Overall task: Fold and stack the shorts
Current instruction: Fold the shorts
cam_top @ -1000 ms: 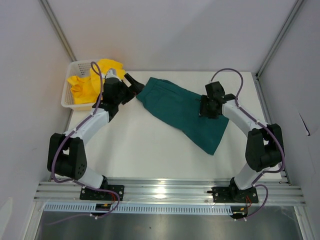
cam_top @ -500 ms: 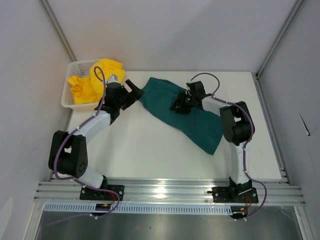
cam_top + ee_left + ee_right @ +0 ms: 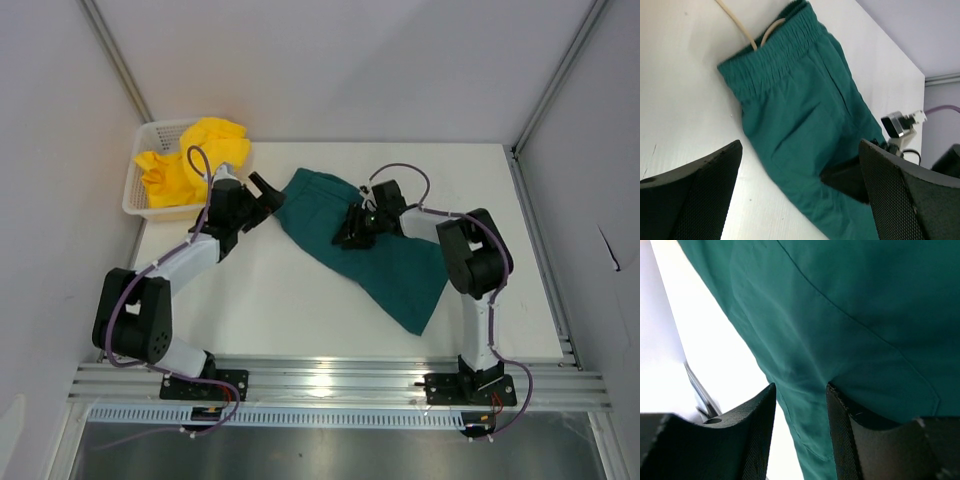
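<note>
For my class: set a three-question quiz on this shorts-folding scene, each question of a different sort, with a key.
1. True or false: the yellow shorts lie flat on the table.
2. Which gripper is over the green shorts? A) left gripper B) right gripper
3. Fill in: a white ____ shows at the green waistband.

Key:
1. False; they are bunched in and over the basket.
2. B
3. drawstring
</note>
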You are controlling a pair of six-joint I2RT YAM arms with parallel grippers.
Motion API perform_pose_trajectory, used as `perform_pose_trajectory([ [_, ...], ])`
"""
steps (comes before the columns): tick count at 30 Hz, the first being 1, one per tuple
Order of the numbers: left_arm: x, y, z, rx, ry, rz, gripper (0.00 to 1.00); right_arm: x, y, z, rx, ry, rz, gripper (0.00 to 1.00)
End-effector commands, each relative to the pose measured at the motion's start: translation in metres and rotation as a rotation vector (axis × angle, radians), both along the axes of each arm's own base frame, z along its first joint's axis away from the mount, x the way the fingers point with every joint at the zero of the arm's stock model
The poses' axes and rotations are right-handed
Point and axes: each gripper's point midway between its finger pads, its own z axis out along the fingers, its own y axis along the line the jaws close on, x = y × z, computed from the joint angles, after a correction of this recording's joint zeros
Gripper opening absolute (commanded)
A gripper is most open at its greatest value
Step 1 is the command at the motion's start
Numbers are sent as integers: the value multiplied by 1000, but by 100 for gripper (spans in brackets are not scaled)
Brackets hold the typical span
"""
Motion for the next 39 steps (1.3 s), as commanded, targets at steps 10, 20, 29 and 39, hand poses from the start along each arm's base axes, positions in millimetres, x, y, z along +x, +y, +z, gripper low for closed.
perform_pose_trajectory([
  [10,-68,-3,-39,-138,-11,10,99,-107,-95,-23,-279,72,61,52],
  [20,-71,-19,-45,-243,-48,-5,99,-54,-47,68,-67,-81,46,58],
  [29,-63,-34,-52,-310,-32,-10,99,-1,3,85,140,-96,3,53],
  [39,-63,-43,-78,-342,26,-2,99,30,39,11,102,14,-32,45],
])
